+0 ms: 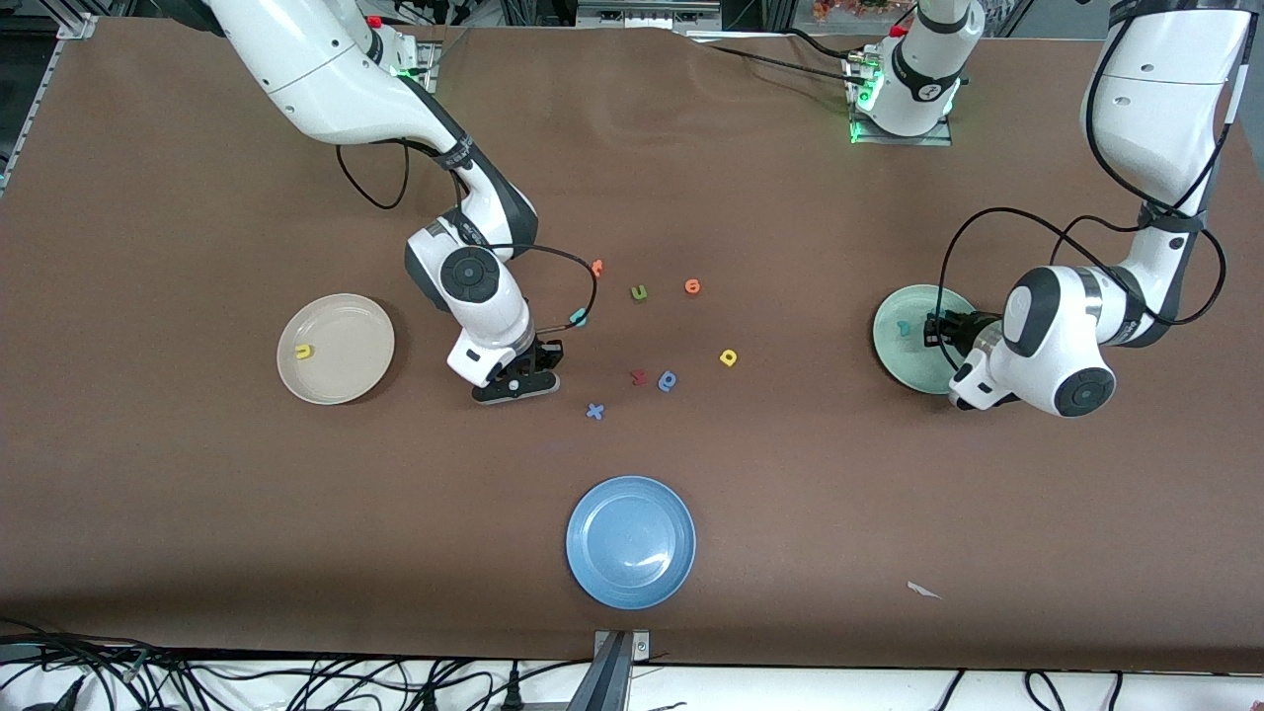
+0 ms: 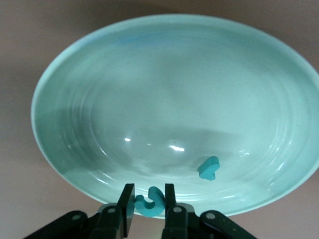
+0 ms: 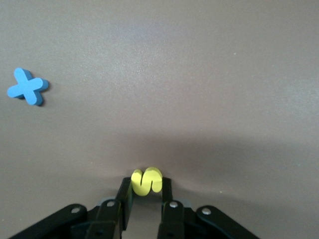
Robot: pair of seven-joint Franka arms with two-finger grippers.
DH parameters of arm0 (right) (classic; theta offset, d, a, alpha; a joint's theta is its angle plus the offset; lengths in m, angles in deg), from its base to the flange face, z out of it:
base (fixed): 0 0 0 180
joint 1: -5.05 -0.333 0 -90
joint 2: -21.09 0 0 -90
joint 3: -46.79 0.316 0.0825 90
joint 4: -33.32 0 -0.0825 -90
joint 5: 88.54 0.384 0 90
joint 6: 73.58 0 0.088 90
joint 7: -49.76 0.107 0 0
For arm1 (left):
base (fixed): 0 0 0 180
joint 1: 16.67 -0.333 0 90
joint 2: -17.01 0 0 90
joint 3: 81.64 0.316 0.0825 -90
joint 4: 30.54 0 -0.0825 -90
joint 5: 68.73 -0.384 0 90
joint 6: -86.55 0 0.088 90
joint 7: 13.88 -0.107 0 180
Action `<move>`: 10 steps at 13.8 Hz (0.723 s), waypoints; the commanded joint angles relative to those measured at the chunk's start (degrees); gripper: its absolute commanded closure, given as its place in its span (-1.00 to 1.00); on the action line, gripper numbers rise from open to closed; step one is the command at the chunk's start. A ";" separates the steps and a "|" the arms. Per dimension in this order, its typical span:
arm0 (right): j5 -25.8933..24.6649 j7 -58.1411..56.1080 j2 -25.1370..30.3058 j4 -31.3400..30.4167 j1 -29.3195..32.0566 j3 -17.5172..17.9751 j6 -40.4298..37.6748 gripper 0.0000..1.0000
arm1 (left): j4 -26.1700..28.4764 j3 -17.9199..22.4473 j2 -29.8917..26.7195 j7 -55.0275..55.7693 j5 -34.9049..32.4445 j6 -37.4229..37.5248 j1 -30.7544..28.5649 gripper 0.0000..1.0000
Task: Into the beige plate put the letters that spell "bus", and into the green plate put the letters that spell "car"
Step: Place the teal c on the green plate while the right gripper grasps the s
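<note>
Now the right gripper (image 3: 145,191) pinches the yellow s (image 3: 146,180) at desk level, the beige plate (image 1: 336,348) at its nine o'clock in the front view (left gripper (image 2: 149,205) pinches the teal c (image 2: 150,201) over the green plate (image 2: 164,69)).

Right arm shells: you are looking at glossy white casings (image 1: 326,69) with dark grey joint bands.
Right arm joint cap: a round dark grey disc (image 1: 468,275) is sitting on the white wrist housing.
Right arm cable: a thin black cable (image 1: 583,272) is looping beside the wrist.
Left arm shells: you are seeing matching white casings (image 1: 1165,89); a dark round cap (image 1: 1083,392) is showing on the wrist.
Left arm cable: black cables (image 1: 997,222) are arcing along it.
Bases: green lights (image 1: 857,126) are glowing; red buttons (image 1: 374,21) are showing.
Pincer fingers: you are viewing black fingers (image 2: 127,206) with silver screws (image 3: 173,204).
</note>
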 commanded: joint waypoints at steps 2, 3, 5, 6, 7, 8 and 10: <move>-1.39 0.10 -1.25 1.18 0.16 0.27 0.48 0.81 | 0.33 -0.64 -2.17 -1.05 -1.67 -0.42 -0.34 -1.00; -1.39 0.01 -1.16 1.18 0.25 0.27 0.48 0.81 | 0.15 -0.73 -2.78 -1.05 -1.23 -0.33 -0.25 -1.00; -1.39 -2.17 0.06 1.10 0.77 0.27 0.39 0.81 | -1.34 -1.34 -4.28 0.09 0.96 -0.24 0.62 -1.00; -1.39 -3.40 1.46 0.40 1.56 0.27 -0.13 0.81 | -2.30 -2.56 -4.63 1.74 3.06 -0.33 0.63 -1.00; -1.39 -4.98 3.04 -0.91 2.44 0.27 -0.74 0.80 | -3.35 -3.18 -4.72 4.20 4.91 -0.59 0.71 -1.00; -1.47 -7.17 4.80 -2.41 3.84 0.27 -1.88 0.80 | -4.32 -3.80 -4.64 6.92 6.49 -0.85 0.89 -0.99; -1.47 -13.40 8.84 -6.53 7.08 0.35 -3.29 0.80 | -4.42 -5.72 -4.63 13.07 7.38 -3.22 1.77 -0.97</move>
